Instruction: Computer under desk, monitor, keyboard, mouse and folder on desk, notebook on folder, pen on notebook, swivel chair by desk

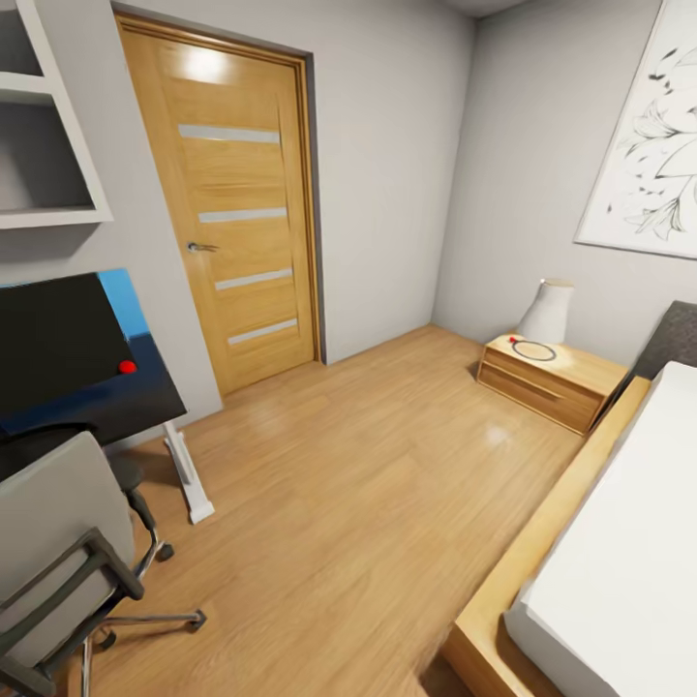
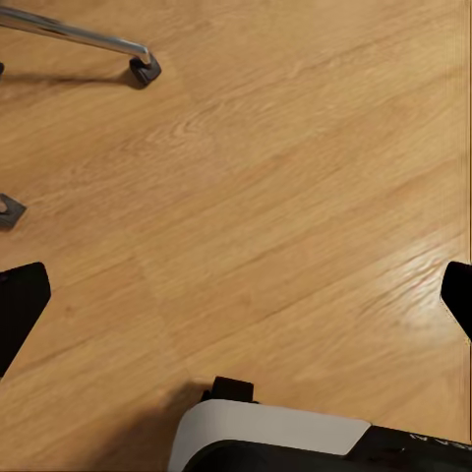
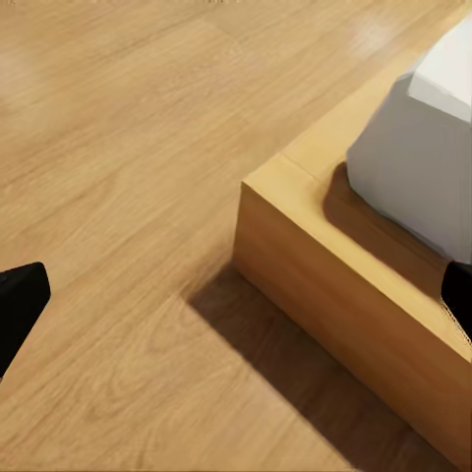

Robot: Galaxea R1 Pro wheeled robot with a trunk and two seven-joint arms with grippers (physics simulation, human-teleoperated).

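Standing beside the desk (image 1: 145,392), the swivel chair (image 1: 58,532); both wrists' fingers (image 2: 20,305) (image 3: 20,300) apart

The table (image 1: 145,392) stands at the left against the grey wall, with a glossy black top, blue at its far end, and a white leg reaching down to the oak floor. On it the monitor (image 1: 58,339) sits upright, a wide black screen with a small red dot at its lower right corner; its base is hidden. Just near of the table, at the lower left, is the chair (image 1: 53,528): grey back, a black armrest, chrome legs on castors. One chrome leg and castor (image 2: 144,67) appear in the left wrist view.
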